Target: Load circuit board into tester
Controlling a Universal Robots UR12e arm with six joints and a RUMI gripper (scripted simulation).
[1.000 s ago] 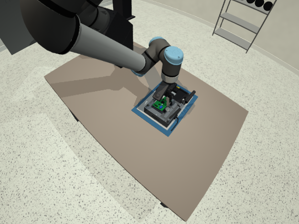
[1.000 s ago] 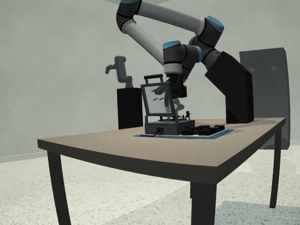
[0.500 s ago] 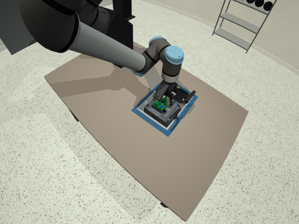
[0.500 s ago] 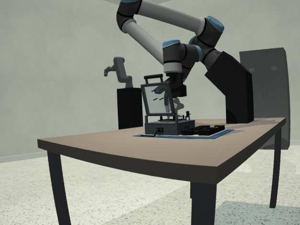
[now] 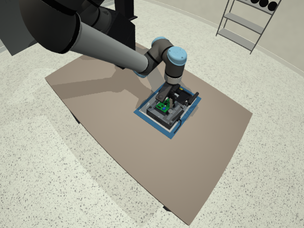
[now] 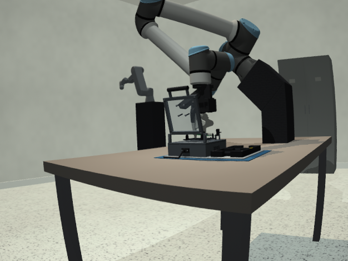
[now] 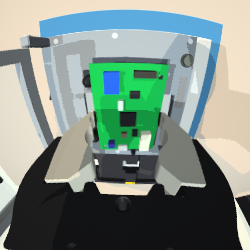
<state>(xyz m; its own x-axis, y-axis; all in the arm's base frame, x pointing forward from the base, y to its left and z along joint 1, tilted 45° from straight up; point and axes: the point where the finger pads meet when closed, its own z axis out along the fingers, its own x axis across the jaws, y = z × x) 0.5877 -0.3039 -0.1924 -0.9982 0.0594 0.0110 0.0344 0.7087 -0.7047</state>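
Observation:
The green circuit board [image 7: 128, 105] is between my two grey fingers, component side toward the wrist camera, its white connector [image 7: 144, 141] at the end nearest my palm. My gripper [image 7: 127, 112] is shut on the board's side edges and holds it just above the dark tester [image 5: 166, 112]. In the top view the board [image 5: 162, 106] shows over the tester's bed. The tester's clear lid [image 6: 182, 113] stands open and upright, its handle on top. The black tray [image 6: 235, 151] lies beside the tester on the blue mat. The tester's pins are hidden under the board.
The blue mat [image 5: 168, 108] lies on the brown table. A small black post [image 6: 217, 132] stands at the tester's far side. A cable sticks out of the tester's front [image 6: 177, 154]. A metal shelf [image 5: 249, 14], a dark cabinet [image 6: 307, 98] and a second arm [image 6: 138, 82] stand off the table.

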